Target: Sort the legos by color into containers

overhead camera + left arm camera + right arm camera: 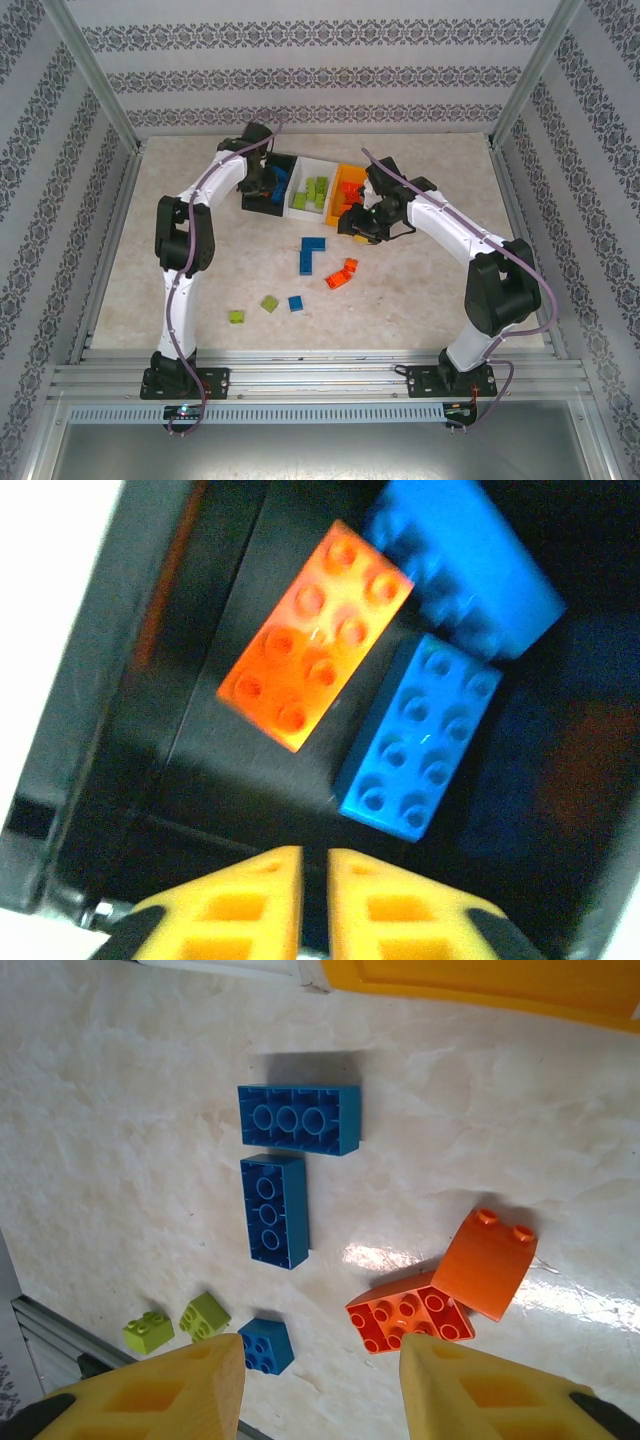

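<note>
My left gripper (315,900) is shut and holds nothing, reaching inside the black bin (110,680). On that bin's floor lie an orange brick (315,635) and two blue bricks (420,735). My right gripper (320,1390) hangs open over the table by the orange-yellow bin (349,180). Below it lie two orange-red bricks (410,1322) touching each other, two long blue bricks (274,1208) turned upside down, a small blue brick (266,1345) and two lime bricks (205,1315). The white bin (312,165) holds several lime bricks (313,192).
The three bins stand in a row at the back middle of the table (430,290). Loose bricks lie in front of them, from the blue pair (312,252) down to a lime one (236,317) near the front. Metal frame rails (320,375) border the table.
</note>
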Available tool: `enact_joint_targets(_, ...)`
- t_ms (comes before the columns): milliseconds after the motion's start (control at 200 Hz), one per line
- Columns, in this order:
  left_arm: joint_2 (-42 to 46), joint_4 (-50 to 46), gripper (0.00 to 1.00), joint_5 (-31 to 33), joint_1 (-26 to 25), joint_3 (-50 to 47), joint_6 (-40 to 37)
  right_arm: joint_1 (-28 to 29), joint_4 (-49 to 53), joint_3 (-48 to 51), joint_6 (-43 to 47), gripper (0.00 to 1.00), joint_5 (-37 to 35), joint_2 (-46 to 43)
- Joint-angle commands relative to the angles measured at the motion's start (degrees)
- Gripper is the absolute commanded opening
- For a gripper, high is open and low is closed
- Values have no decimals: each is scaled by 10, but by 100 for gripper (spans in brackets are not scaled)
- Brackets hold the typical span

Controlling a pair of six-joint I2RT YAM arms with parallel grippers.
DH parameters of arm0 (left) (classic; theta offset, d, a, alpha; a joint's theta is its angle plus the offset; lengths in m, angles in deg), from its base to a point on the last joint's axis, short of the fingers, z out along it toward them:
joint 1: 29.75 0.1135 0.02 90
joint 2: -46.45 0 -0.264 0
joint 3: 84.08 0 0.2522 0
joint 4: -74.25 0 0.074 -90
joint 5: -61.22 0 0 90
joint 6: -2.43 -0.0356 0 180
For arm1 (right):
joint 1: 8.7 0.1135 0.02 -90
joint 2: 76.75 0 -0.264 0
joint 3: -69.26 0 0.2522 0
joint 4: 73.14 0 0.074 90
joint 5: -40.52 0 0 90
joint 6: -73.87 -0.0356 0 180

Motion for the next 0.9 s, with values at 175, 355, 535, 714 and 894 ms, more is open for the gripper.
enact_joint_targets(175, -138, -72, 32, 14, -7, 233, -47, -1, 19, -3, 9, 47, 0, -12)
enact_joint_targets(355, -169, -107, 36, 63, -6, 275, -63, -12, 25, -1, 15, 48, 1, -12)
enact_joint_targets(535, -182, -129, 49, 99, -6, 276, -85, -19, 24, -2, 19, 48, 9, -5)
enact_joint_targets(714, -196, -139, 57, 119, -7, 279, -102, -20, 28, -10, 26, 48, 15, 6)
enact_joint_targets(894, -216, -176, 61, 130, -9, 282, -101, -23, 34, -12, 32, 49, 14, 7)
